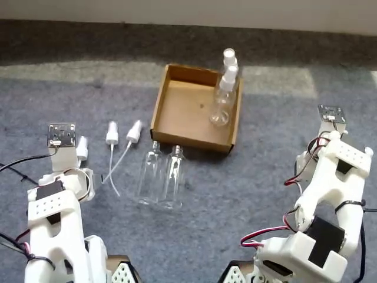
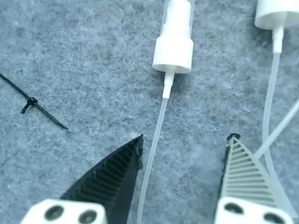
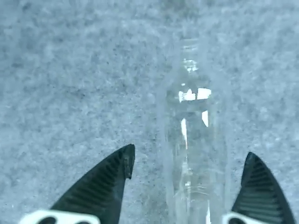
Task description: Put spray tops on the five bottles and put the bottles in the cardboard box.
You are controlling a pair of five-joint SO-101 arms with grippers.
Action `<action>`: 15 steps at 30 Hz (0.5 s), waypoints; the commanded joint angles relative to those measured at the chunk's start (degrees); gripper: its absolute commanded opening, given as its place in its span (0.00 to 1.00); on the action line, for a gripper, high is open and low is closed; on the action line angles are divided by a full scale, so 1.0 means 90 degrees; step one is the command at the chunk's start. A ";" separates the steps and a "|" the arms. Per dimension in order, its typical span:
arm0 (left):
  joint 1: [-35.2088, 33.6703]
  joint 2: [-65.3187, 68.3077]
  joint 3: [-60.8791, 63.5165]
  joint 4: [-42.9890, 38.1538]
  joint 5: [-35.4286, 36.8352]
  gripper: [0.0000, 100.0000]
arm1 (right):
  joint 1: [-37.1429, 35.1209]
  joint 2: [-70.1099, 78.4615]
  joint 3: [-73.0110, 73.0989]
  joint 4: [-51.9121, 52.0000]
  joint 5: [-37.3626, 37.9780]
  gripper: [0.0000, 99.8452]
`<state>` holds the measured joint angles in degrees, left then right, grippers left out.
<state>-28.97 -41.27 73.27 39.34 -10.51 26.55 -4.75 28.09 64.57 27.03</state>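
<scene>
Grey carpet [image 3: 70,70], bottle [image 3: 194,140] inside right tool [image 3: 190,153]

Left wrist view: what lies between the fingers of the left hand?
The thin tube of a white spray top lies on the grey carpet between the open fingers of the left hand, as the left wrist view shows.

We read no text, number, brand or sign anywhere. Cardboard box [image 1: 184,112]: plain brown faces, no print we can make out. Bottles [image 1: 151,174] lying on the worktop: clear, no label. Spray tops [image 1: 112,133]: plain white, nothing legible.
</scene>
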 commanded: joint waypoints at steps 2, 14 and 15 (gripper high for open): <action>0.0093 0.0005 -0.0034 -0.0098 -0.0010 0.26 | 0.0044 -0.0034 -0.0347 0.0063 0.0078 0.31; 0.0103 0.0005 -0.0034 -0.0098 -0.0010 0.26 | -0.0044 -0.0024 -0.0386 0.0073 0.0352 0.31; 0.0103 0.0005 -0.0034 -0.0098 -0.0010 0.26 | -0.0093 -0.0024 -0.0396 0.0073 0.0352 0.31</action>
<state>-28.97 -41.27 73.27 39.25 -10.51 26.55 -4.75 28.09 64.75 29.67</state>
